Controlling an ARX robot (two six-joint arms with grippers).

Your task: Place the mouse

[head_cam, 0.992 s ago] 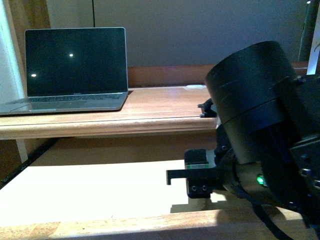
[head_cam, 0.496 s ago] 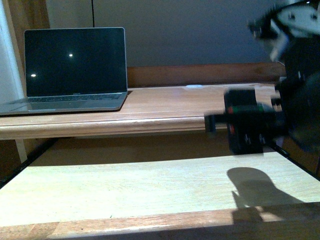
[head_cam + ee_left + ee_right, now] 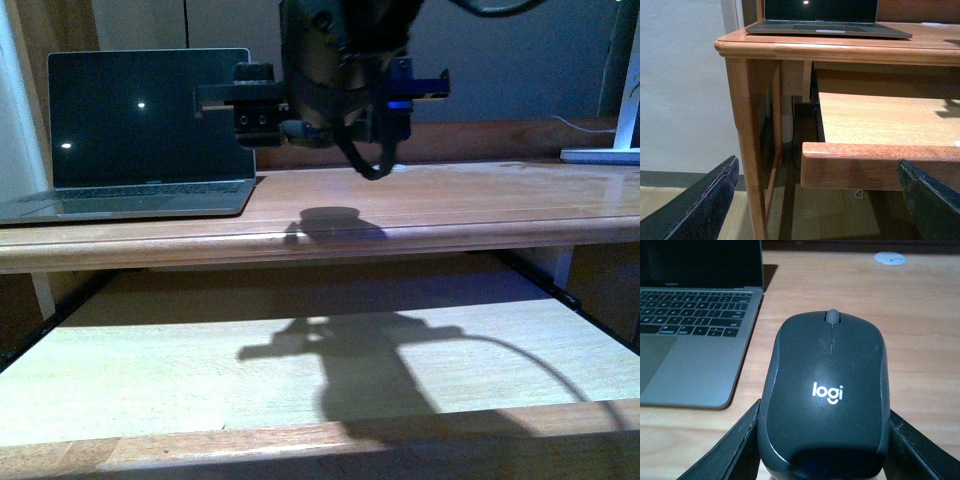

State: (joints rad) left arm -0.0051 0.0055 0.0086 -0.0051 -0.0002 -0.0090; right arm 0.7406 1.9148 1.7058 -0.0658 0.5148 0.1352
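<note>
The mouse is dark grey with a white "logi" mark and a scroll wheel. It fills the right wrist view. My right gripper is shut on it, with one black finger on each side. It is held over the wooden desk top, just right of the laptop. In the front view my right arm hangs above the desk top and hides the mouse; its shadow lies on the wood below. My left gripper is open and empty, low by the desk's left leg.
The open laptop stands at the desk's left, its screen dark. A small white disc lies at the back of the desk. A pull-out wooden shelf juts out below the desk top, and its front edge faces the left wrist.
My right arm has swung from low at the right, close to the camera, up and to the left. It now hangs over the desk top beside the laptop.
</note>
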